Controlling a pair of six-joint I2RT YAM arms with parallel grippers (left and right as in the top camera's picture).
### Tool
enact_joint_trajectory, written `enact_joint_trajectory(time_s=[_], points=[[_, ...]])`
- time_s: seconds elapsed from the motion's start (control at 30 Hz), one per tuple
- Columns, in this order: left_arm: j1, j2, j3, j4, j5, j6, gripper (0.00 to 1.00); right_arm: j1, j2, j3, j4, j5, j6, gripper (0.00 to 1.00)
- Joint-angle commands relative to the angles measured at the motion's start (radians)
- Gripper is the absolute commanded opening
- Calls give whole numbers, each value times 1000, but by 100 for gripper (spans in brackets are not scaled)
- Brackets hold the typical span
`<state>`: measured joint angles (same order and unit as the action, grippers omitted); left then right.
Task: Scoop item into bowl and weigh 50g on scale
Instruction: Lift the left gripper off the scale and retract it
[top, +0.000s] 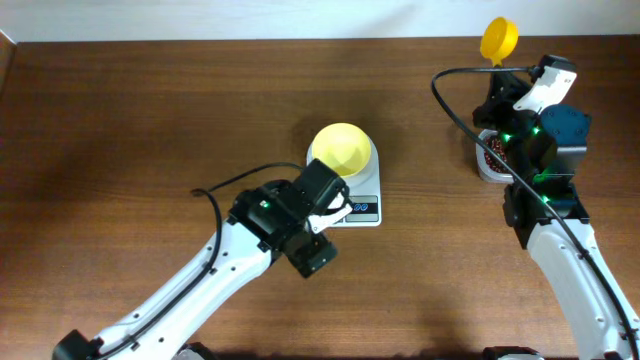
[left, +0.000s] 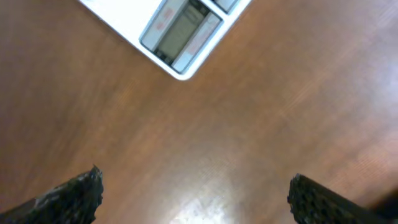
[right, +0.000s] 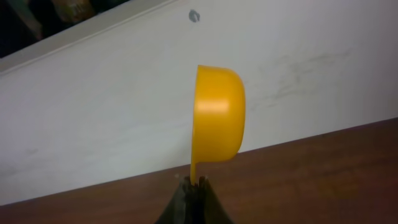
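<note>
**1. Location of parts.** The small dark red-brown beans (top: 491, 156) lie in a clear plastic tub (top: 480, 168) at the right side of the brown wooden table (top: 150, 110). The right arm hides most of them. The small round pale-yellow plastic bowl (top: 343, 150) sits on the small white kitchen scale (top: 362, 208) near the table centre, well apart from the tub. The bowl appears empty.

**2. End effector state.** The right end effector (right: 194, 186) is clamped tight on the thin handle of a small yellow plastic scoop (right: 217, 115). The scoop is raised beyond the tub with its cup turned on its side. Its contents cannot be told. The left end effector (left: 196, 190) is spread wide and carries nothing. It hangs over bare table just in front of the scale's display.

**3. Handling notes (judgement).**
- The beans are likely hard, light and loose. They will roll and scatter, so move them only in the scoop, never by pinching.
- The scoop is likely rigid, light and smooth. Its narrow handle is the only practical hold and may pivot between the pads under load.
- Keep the scoop's cup mouth-up once it is filled.
- The bowl is likely light and slippery and may shift on the scale if nudged. If it needs steadying, take it at the rim.
- Pour in small amounts as the reading nears the target.
</note>
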<state>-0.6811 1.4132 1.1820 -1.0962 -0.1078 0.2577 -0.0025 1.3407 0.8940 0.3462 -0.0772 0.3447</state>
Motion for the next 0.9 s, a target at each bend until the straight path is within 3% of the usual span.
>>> enact_joint_trajectory(time_s=[0.0, 0.37, 0.57, 0.73, 0.87], points=[[45, -72, 41, -25, 88, 55, 99, -5, -4, 34, 10, 3, 12, 4], [74, -313, 46, -35, 94, 75, 99, -5, -22, 34, -3, -73, 12, 4], [206, -316, 46, -52, 225, 224, 99, -5, -33, 34, -38, -73, 8, 4], [368, -314, 46, -62, 429, 389, 99, -5, -79, 34, -108, -72, -26, 4], [377, -291, 45, -72, 446, 406, 99, -5, -101, 34, -165, -72, -26, 4]])
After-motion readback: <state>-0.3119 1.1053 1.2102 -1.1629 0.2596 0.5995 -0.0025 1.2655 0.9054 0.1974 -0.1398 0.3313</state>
